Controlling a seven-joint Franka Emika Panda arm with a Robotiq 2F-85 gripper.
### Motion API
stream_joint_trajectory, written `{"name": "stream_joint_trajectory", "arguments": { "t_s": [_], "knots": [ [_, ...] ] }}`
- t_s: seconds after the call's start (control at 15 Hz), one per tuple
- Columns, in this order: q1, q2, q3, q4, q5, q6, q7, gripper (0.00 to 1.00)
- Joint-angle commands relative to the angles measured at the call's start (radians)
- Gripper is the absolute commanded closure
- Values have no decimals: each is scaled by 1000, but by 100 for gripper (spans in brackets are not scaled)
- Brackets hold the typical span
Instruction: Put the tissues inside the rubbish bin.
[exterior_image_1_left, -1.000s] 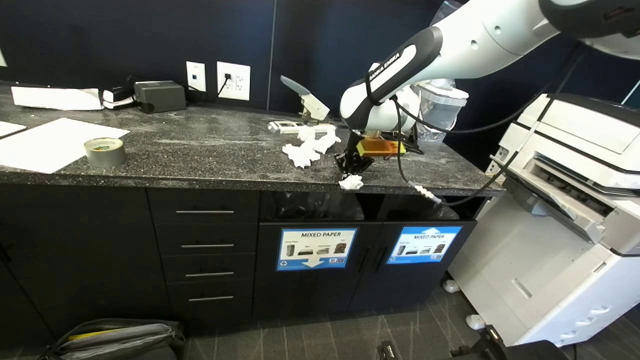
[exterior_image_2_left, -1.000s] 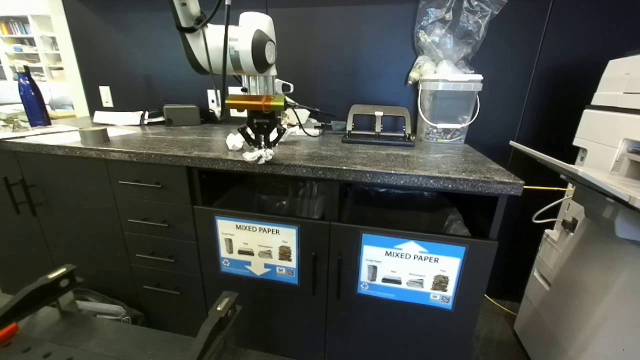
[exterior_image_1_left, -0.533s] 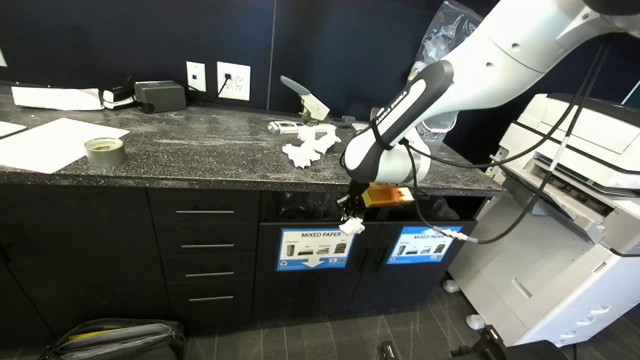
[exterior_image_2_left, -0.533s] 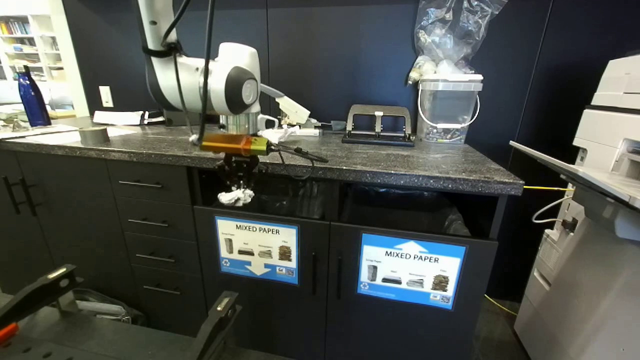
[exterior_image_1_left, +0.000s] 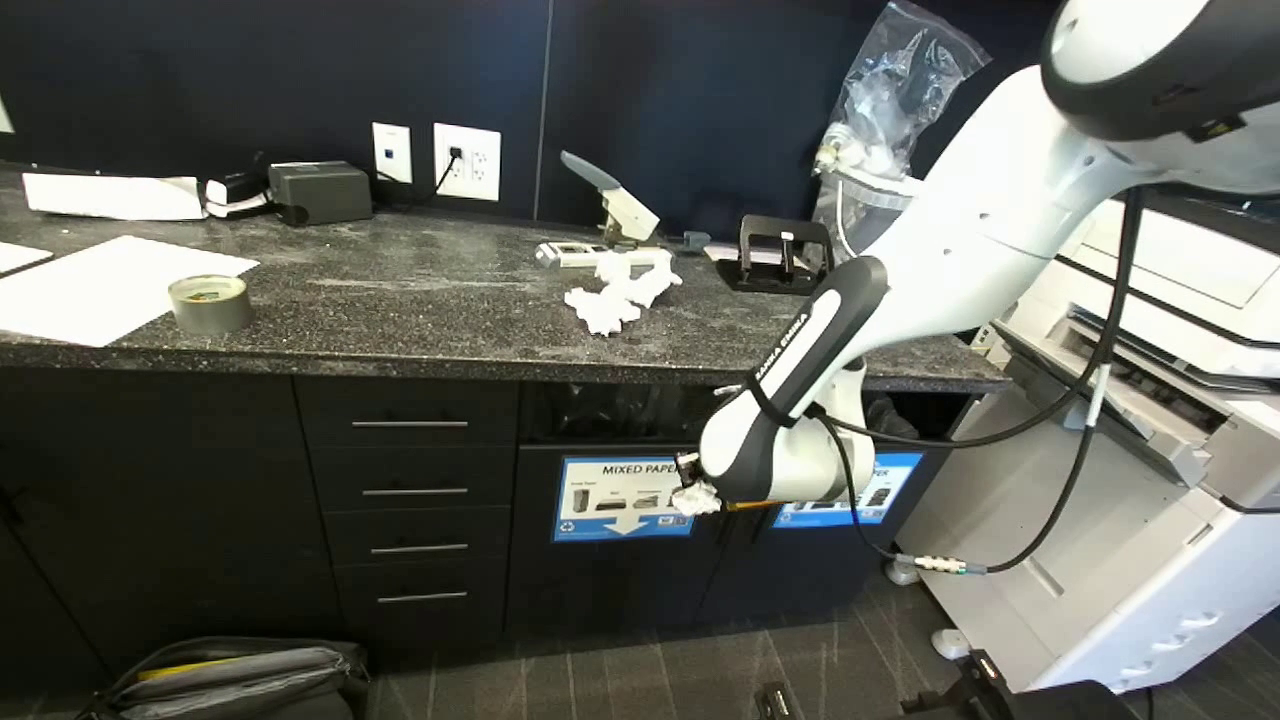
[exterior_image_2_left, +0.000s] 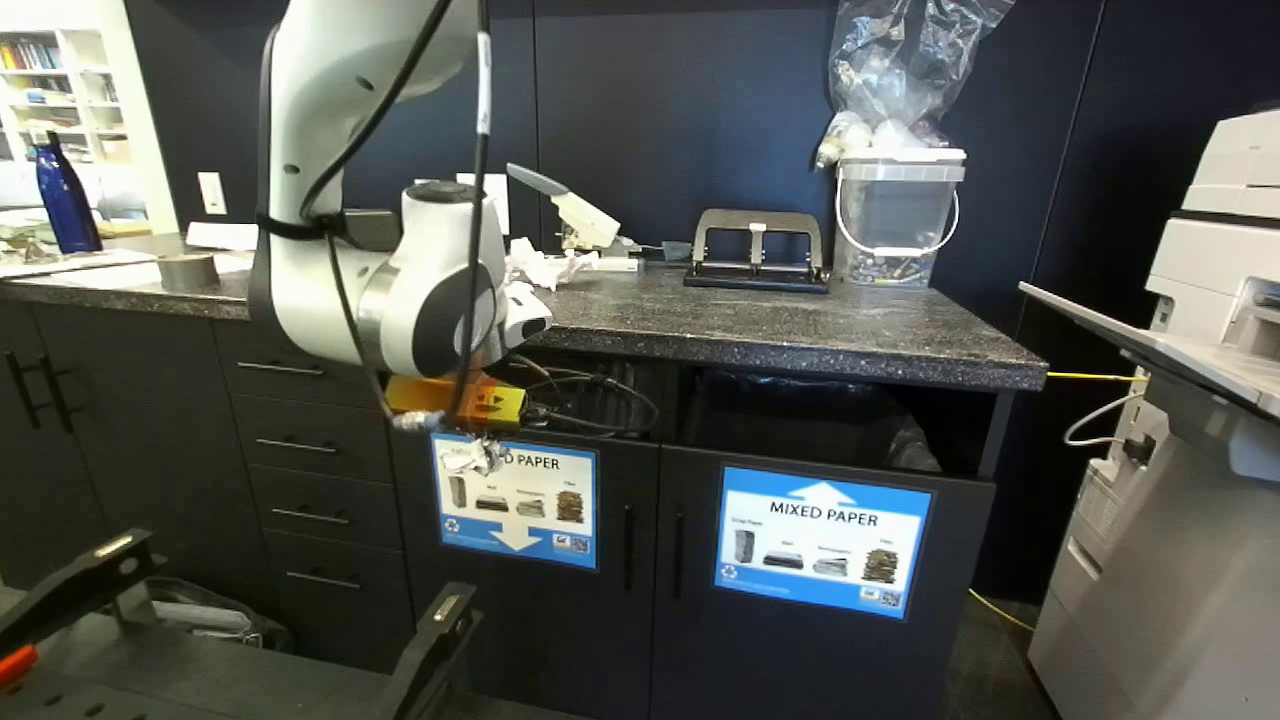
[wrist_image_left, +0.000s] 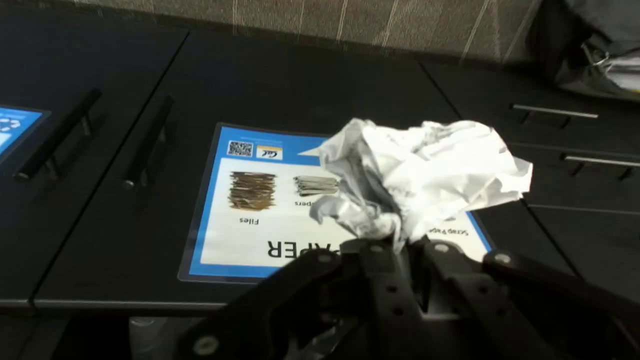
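One crumpled tissue sits pinched by the gripper, whose fingers are drawn together on it. It hangs in front of a dark door, its outline crossing the MIXED PAPER sign with the downward arrow in both exterior views. That door stands in the way up to its top edge, the lower lip of one of two bin slots; plastic liner shows inside. The arm hides part of that slot in an exterior view. A second sign marks the neighbouring door; four drawers are stacked on the opposite side. On the counter above, more tissues lie clumped; their edges merge, so I cannot count them. Just behind them stands one stapler, then farther along one hole punch and one clear bucket. Well apart, one tape roll sits near a flat white sheet. One printer stands past the counter's end.
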Motion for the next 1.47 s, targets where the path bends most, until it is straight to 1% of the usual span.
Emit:
{"name": "stream_joint_trajectory", "arguments": {
  "t_s": [0.0,0.2,0.4,0.47,0.6,0.87,1.0,1.4],
  "knots": [
    [14,199,-20,114,-29,269,60,90],
    [18,331,-23,229,-30,416,107,90],
    [30,428,-17,355,-21,505,152,90],
    [35,446,-14,399,-18,518,166,90],
    [59,503,-20,494,2,560,180,90],
    [71,569,-14,652,-13,590,217,90],
    [88,621,-21,732,-2,596,217,90],
    [111,732,-13,934,48,605,233,90]
  ]
}}
